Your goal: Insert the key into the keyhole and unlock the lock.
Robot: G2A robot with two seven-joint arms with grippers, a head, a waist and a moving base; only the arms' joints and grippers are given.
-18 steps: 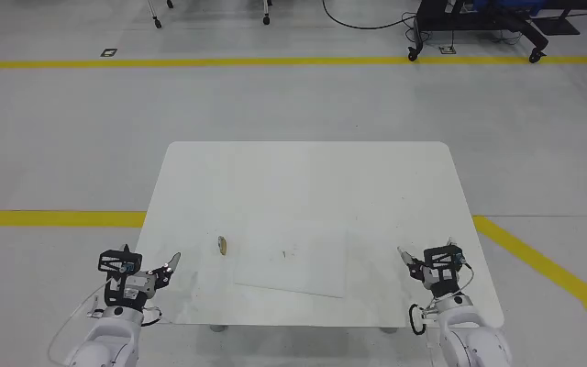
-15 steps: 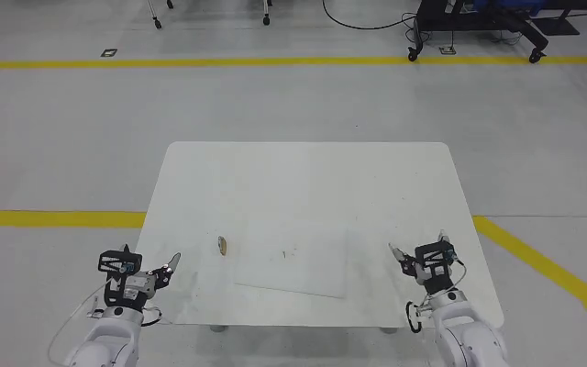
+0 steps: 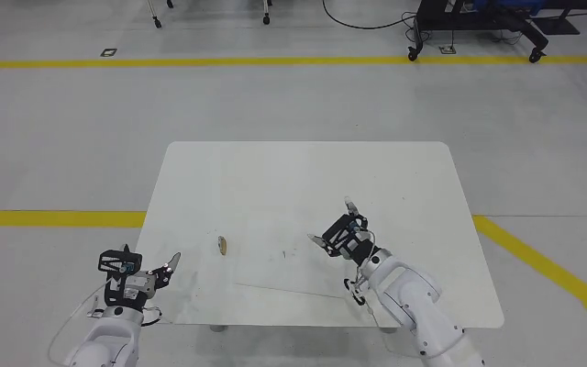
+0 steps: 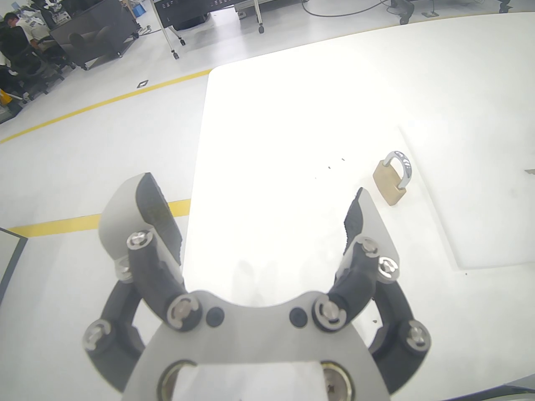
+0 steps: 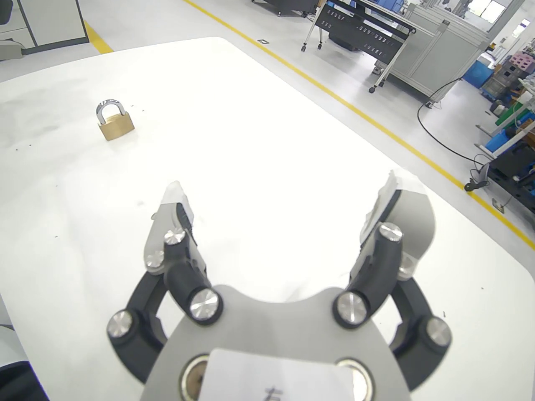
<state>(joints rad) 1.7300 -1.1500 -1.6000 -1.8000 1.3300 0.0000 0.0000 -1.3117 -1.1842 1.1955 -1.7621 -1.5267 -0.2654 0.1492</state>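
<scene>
Right gripper (image 3: 328, 221) has swung from the bench (image 3: 275, 174) edge to mid-bench, wide open, empty. Left gripper (image 4: 250, 194) open, empty, parked. Lock (image 3: 223, 244) untouched; approach phase only.

top: high overhead, looking down on the whole counter (image 3: 303, 174) | left wrist: low behind left end effector (image 4: 250, 185), near-left corner, facing across | right wrist: close above counter middle, behind right end effector (image 5: 283, 183) | wrist views share: lock (image 4: 392, 182)
</scene>
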